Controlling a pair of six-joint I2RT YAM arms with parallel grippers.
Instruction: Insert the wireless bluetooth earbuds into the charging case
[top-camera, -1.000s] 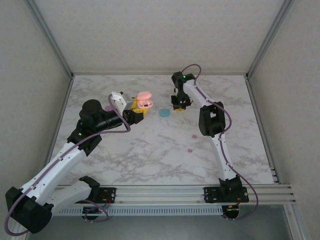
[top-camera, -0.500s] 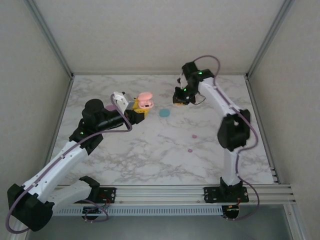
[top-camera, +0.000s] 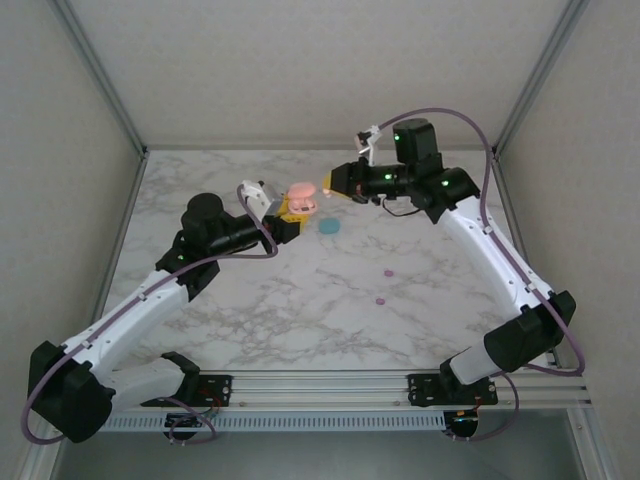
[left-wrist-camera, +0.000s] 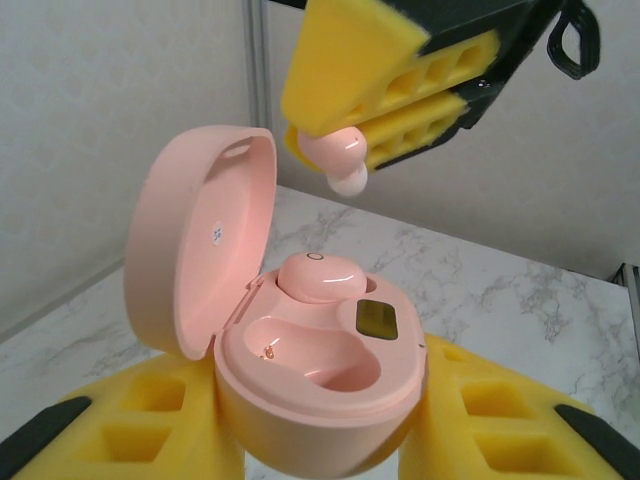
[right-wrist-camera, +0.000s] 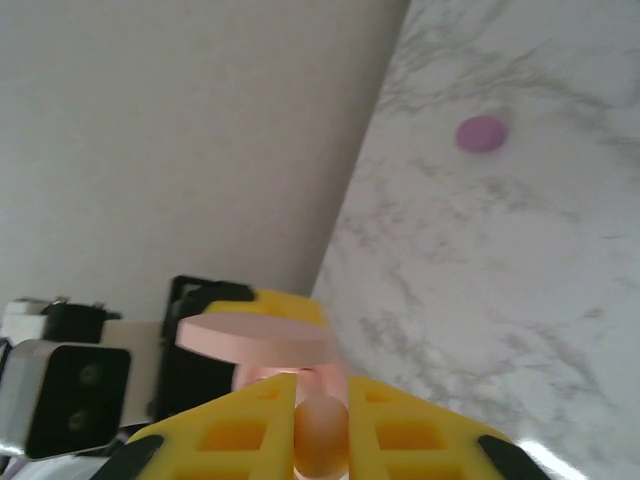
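My left gripper (top-camera: 290, 211) (left-wrist-camera: 320, 440) is shut on the open pink charging case (top-camera: 302, 197) (left-wrist-camera: 320, 385) and holds it above the table, lid (left-wrist-camera: 200, 240) tipped back. One peach earbud (left-wrist-camera: 320, 277) sits in the far socket. The near socket (left-wrist-camera: 310, 350) is bare. My right gripper (top-camera: 331, 185) (right-wrist-camera: 320, 440) is shut on a second peach earbud (left-wrist-camera: 336, 160) (right-wrist-camera: 320, 435), which hangs just above and behind the case, apart from it. In the right wrist view the case lid (right-wrist-camera: 255, 338) lies straight ahead of the pinched earbud.
A teal round disc (top-camera: 329, 226) lies on the marble table (top-camera: 300, 320) under the two grippers. Two tiny magenta-pink nubs (top-camera: 389, 271) (top-camera: 378, 298) rest further toward the front. A purple disc (right-wrist-camera: 481, 133) lies on the table near the wall.
My right arm has lifted from the table beside the teal disc and swung left, bringing its earbud up to the case. The left gripper has shifted slightly right with the case.
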